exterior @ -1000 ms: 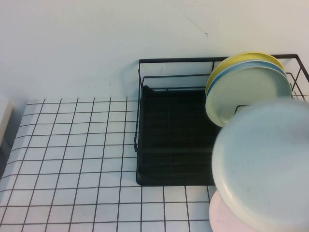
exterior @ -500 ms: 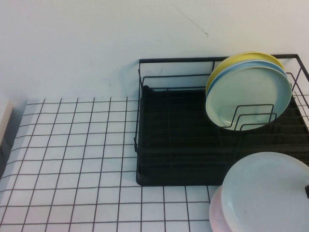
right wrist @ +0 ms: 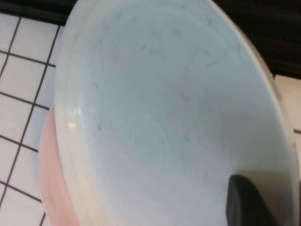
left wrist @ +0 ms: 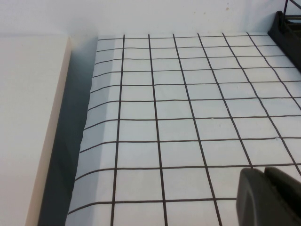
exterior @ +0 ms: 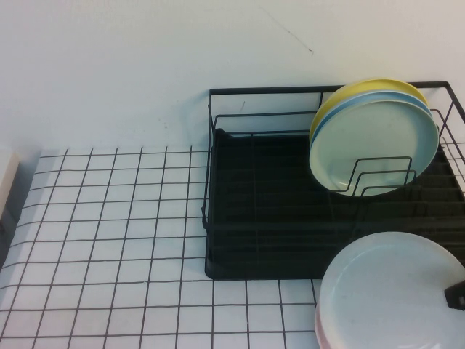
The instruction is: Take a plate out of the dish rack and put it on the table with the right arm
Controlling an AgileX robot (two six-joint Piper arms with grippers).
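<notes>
The white plate (exterior: 389, 294) lies nearly flat at the front right, over a pale pink plate (exterior: 318, 329) on the table (exterior: 109, 218). My right gripper (exterior: 456, 295) is shut on the white plate's right rim; only a black tip shows at the view's edge. In the right wrist view one black finger (right wrist: 244, 202) rests on the inside of the plate (right wrist: 169, 117), with the pink plate (right wrist: 51, 179) showing under it. The black dish rack (exterior: 211, 182) stands just behind. My left gripper (left wrist: 268, 193) is shut and empty, low over the gridded table (left wrist: 188, 94).
In the rack's right end stand a yellow plate (exterior: 363, 87), a blue plate and a mint-green plate (exterior: 378, 145), leaning against wire loops (exterior: 381, 178). A beige block (left wrist: 28, 117) borders the table's left edge. A white wall is behind the rack.
The white plate came down from high and close to the camera to just over the pink plate, then slid a little left. The right gripper tip came into view.
</notes>
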